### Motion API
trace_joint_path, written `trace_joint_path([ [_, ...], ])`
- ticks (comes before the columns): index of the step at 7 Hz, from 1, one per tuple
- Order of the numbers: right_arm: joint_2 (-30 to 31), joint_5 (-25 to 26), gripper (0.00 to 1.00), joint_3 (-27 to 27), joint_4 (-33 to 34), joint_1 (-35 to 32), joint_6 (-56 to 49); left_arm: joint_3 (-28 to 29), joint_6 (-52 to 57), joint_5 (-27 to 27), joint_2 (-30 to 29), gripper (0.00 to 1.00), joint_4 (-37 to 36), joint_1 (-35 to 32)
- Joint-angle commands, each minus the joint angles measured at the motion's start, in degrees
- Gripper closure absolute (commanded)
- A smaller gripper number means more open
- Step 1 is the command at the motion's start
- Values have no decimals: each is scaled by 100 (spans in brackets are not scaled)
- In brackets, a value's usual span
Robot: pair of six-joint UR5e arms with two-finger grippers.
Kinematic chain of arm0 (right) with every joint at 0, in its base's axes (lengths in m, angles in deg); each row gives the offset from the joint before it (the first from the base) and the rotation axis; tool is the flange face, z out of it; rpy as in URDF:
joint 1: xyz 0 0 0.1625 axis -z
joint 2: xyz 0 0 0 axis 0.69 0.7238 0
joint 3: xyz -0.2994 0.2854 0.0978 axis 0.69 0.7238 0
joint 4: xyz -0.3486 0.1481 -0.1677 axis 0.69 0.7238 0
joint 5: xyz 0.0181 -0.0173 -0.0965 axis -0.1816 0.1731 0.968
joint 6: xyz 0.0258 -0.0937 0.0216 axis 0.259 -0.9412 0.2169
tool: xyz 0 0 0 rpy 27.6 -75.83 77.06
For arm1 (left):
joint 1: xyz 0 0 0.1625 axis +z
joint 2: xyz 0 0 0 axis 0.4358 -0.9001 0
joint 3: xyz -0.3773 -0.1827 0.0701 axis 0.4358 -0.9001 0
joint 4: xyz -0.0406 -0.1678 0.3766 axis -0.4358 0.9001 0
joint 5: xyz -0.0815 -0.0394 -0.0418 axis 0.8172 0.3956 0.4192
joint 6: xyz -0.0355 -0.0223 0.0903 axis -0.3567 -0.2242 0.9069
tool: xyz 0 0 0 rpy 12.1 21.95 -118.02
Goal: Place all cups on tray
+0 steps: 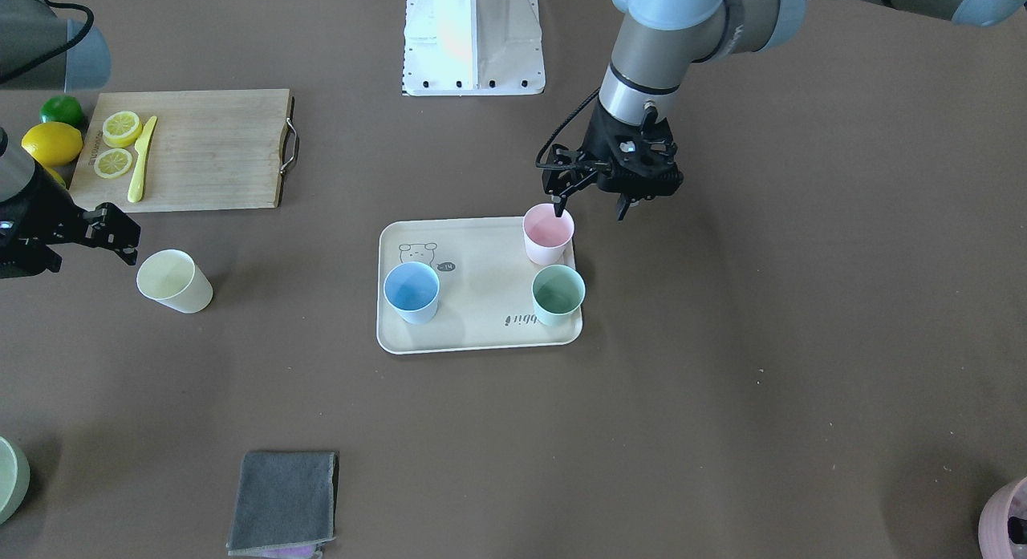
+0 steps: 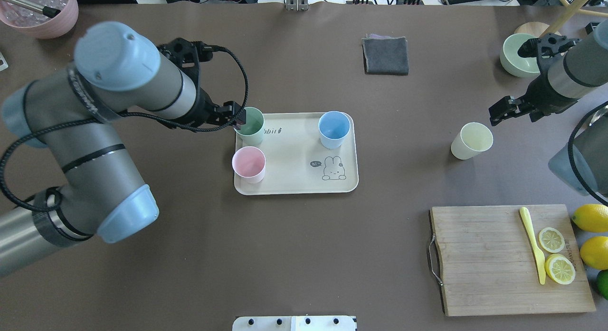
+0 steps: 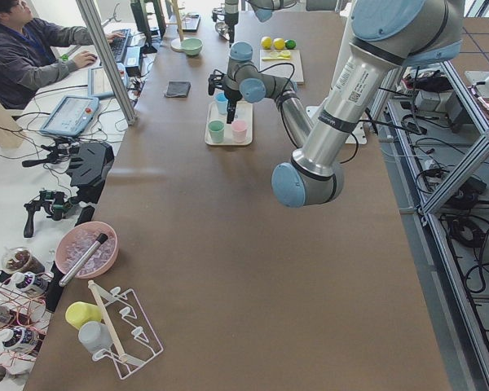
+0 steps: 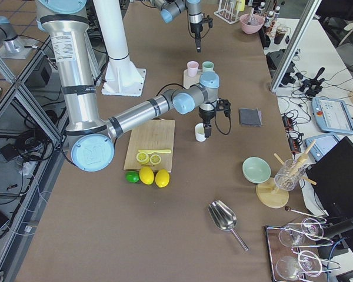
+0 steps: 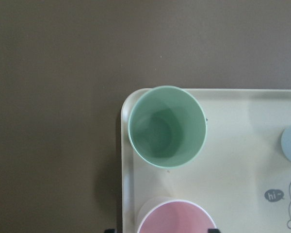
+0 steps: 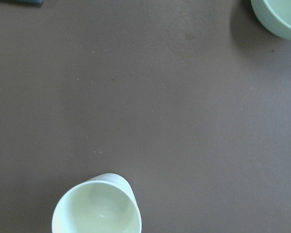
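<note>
Left wrist view: "hi~" bubble (image 5: 274, 195) on tray (image 5: 233, 190)

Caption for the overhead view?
Pink cup, blue cup, green cup on the tray; yellow cup outside it, near the right gripper.

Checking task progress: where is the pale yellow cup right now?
In the overhead view, the pale yellow cup stands on the table right of the tray, off it, close beside the right tool.
</note>
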Motion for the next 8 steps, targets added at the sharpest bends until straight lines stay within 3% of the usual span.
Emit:
trace_joint_path([
  [1, -48, 1, 5, 487, -719, 154, 339, -341, 539, 286, 106, 2, -470, -412],
  [3, 30, 10, 14, 462, -766, 330, 491, -341, 540, 286, 98, 2, -470, -412],
  [4, 92, 10, 27, 444, -766, 365, 500, -341, 540, 286, 98, 2, -470, -430],
  [5, 145, 10, 71, 427, -775, 383, 491, -323, 540, 277, 89, 2, -470, -439],
  [6, 154, 10, 100, 427, -775, 401, 491, -315, 549, 277, 89, 2, -470, -456],
  [8, 75, 1, 100, 374, -775, 410, 648, -297, 628, 277, 98, 2, -470, -517],
])
